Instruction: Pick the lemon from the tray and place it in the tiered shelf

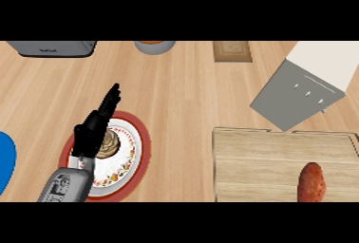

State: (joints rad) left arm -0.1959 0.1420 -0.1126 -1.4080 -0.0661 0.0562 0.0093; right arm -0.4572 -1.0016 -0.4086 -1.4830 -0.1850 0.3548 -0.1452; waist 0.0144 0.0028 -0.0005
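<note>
A light wooden tray [266, 156] lies at the lower right. On it I see no yellow lemon, only a reddish-orange oblong item [311, 182] near its right end. The grey and white tiered shelf [294, 97] stands at the upper right, just beyond the tray. My left hand [95, 130] is open at the lower left, fingers straight and pointing up, far from the tray. It hovers over a red-rimmed plate [140, 137] and holds nothing. My right hand does not show.
A brown swirled pastry [111, 144] sits on the plate, partly behind my left hand. A grey toaster [52, 47] is at the back left, an orange-filled cup [154, 46] at the back middle, a small wooden block [232, 51] beside it. A blue object [5, 161] touches the left edge.
</note>
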